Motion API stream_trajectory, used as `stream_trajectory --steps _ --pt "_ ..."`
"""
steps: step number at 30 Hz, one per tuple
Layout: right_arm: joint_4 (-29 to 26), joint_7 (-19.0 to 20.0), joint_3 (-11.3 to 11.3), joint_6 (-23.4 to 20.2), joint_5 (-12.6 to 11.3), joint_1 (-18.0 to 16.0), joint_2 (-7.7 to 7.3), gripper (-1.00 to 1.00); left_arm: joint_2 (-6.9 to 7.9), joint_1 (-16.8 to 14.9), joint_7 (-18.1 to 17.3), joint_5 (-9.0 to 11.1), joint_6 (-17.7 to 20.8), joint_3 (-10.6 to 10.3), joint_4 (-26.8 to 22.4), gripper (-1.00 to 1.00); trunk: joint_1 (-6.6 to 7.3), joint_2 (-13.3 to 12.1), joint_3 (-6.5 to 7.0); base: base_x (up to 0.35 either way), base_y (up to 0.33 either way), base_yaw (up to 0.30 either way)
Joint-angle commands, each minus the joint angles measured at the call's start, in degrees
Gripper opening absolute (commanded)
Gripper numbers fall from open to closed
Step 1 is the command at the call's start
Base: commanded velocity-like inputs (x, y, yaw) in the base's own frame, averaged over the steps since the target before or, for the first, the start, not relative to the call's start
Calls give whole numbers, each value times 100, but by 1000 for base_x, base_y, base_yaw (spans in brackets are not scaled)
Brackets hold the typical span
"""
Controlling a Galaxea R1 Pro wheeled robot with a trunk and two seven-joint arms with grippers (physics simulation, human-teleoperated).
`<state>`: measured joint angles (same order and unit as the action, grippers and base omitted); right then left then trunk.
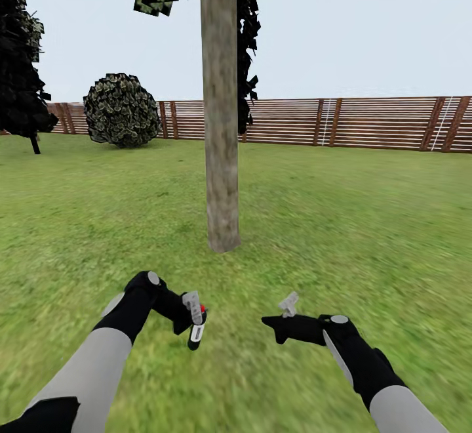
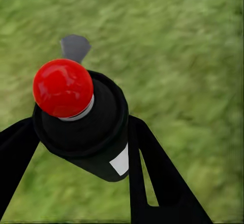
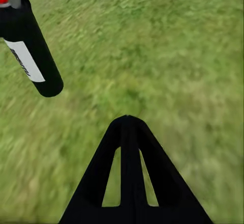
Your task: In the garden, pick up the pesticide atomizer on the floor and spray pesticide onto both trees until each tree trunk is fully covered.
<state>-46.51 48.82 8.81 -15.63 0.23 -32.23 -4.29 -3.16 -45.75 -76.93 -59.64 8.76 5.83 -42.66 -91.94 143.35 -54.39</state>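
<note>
The pesticide atomizer point(image 1: 196, 325) is a small dark can with a white label and a red tip. It hangs a little above the grass, and my left gripper point(image 1: 195, 318) is shut on it. In the left wrist view the red tip point(image 2: 63, 87) sits on the black body point(image 2: 99, 132), with a black finger point(image 2: 160, 175) on each side. The right wrist view also catches the atomizer point(image 3: 28, 51). My right gripper point(image 1: 271, 322) is shut and holds nothing, its fingers point(image 3: 127, 147) meeting at a point over the lawn. One tree trunk point(image 1: 220, 124), thick and mottled grey-brown, rises straight ahead of both grippers.
Short green grass point(image 1: 354, 223) spreads all around. A brown slatted fence point(image 1: 367, 122) runs along the back. A round leafy bush point(image 1: 122, 110) stands at the far left near the fence, and a dark narrow tree point(image 1: 16, 72) is at the left edge.
</note>
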Motion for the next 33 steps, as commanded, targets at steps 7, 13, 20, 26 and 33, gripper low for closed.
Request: stream_trajectory --steps 7,13,20,26,33 --pt "-52 22 355 -37 3 -2 6 -100 -290 -4 -41 -513 64 28 131 -100 1 3 -6 0 0 0" --pt "-249 25 526 -37 4 -2 98 -100 -331 -4 -41 -536 65 27 151 -100 1 3 -6 0 0 0" --pt "-541 31 551 -42 3 -2 252 -100 -379 -4 -26 -715 429 24 152 -100 1 3 -6 0 0 0" --pt "-567 31 551 -45 0 -2 298 -100 -450 -4 -24 -741 476 -27 151 -100 1 3 -6 0 0 0" --pt "-570 31 551 -46 -1 -2 306 -100 -536 -4 -17 -724 492 -716 152 -100 1 3 -6 0 0 0"
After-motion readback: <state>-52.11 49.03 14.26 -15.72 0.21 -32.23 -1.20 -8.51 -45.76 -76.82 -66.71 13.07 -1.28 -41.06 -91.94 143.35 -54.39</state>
